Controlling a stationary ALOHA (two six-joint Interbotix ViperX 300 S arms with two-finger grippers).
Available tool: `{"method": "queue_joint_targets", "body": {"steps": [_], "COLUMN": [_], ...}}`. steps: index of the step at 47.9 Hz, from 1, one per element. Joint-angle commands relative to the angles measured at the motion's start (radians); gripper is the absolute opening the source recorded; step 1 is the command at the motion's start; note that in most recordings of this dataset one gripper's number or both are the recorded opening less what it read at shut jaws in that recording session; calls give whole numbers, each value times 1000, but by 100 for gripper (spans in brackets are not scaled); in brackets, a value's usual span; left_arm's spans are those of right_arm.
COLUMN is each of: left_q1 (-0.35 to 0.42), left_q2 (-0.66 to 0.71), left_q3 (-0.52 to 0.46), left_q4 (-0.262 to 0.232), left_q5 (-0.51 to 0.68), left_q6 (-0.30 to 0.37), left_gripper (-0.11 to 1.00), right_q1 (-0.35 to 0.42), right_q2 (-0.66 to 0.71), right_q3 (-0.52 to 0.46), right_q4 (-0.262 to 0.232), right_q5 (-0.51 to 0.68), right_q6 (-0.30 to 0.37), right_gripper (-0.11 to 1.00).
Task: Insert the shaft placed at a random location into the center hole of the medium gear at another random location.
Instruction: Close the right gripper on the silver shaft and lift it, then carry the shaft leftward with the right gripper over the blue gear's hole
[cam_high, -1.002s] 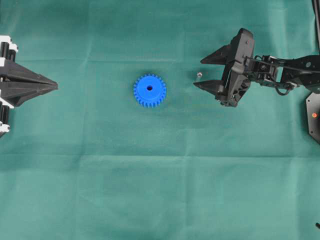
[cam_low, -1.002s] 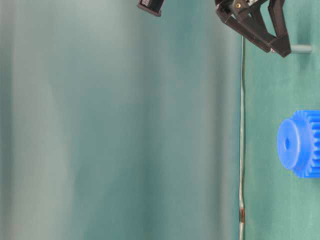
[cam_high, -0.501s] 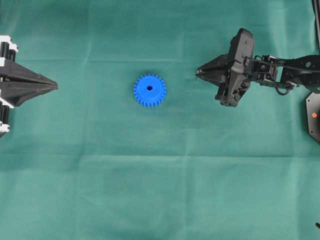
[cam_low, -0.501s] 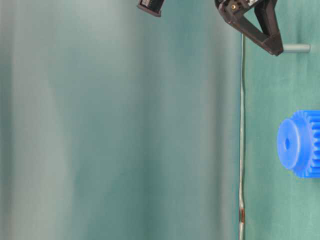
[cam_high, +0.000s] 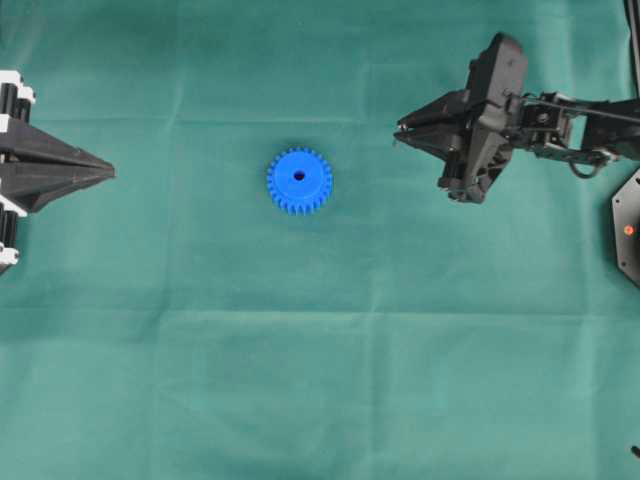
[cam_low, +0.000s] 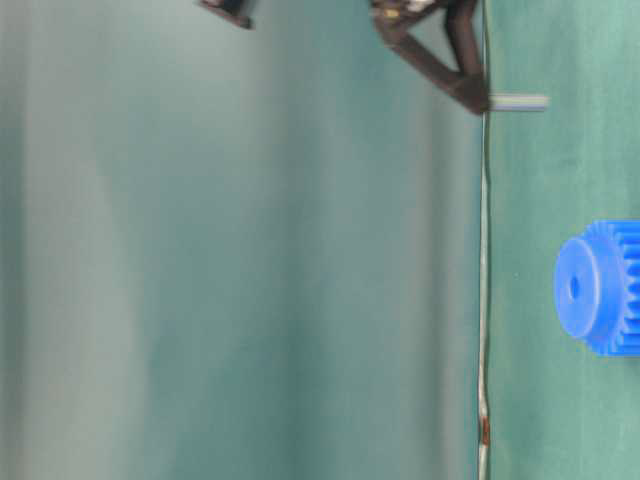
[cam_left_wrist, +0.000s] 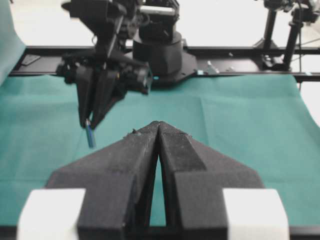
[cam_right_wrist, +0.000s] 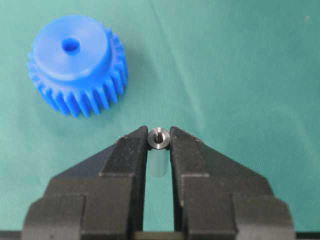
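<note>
Bright blue medium gear (cam_high: 300, 181); silver-grey shaft (cam_right_wrist: 159, 138); black right hand (cam_right_wrist: 159, 145); plain green cloth (cam_high: 320, 350).

From overhead, the tiny silver-grey metal shaft is basically lost between the tips of the black right gripper (cam_high: 402, 131), too small to pick out there. The table-level shot chops the bright blue plastic toothed gear (cam_low: 600, 288) off at the right edge and cuts that gripper's body at the top. In the left wrist view the shaft (cam_left_wrist: 90, 135) is a blurry bluish sliver, and the black left gripper (cam_left_wrist: 158, 127) runs off the bottom.
</note>
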Motion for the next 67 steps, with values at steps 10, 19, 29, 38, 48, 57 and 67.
{"method": "queue_joint_targets", "body": {"steps": [10, 19, 29, 38, 48, 57, 67], "left_q1": [3, 3, 3, 3, 3, 3, 3], "left_q2": [3, 2, 2, 2, 3, 2, 3], "left_q3": [-28, -26, -26, -26, -26, -26, -26], "left_q4": [3, 3, 3, 3, 3, 3, 3], "left_q5": [-6, -6, -3, -3, -3, -3, -3], "left_q6": [-2, -2, -2, -3, -3, -3, -3], "left_gripper": [0, 0, 0, 0, 0, 0, 0], "right_q1": [2, 3, 25, 61, 92, 110, 124], "right_q2": [-103, -91, -51, 15, 101, 167, 222], "right_q3": [-34, -41, -77, -141, -236, -313, -377], "right_q4": [-2, -2, 0, 3, 3, 3, 3], "right_q5": [72, 72, 61, 54, 54, 46, 40], "right_q6": [-9, -8, -3, -2, -2, -2, -2], "right_gripper": [14, 14, 14, 14, 14, 14, 14]}}
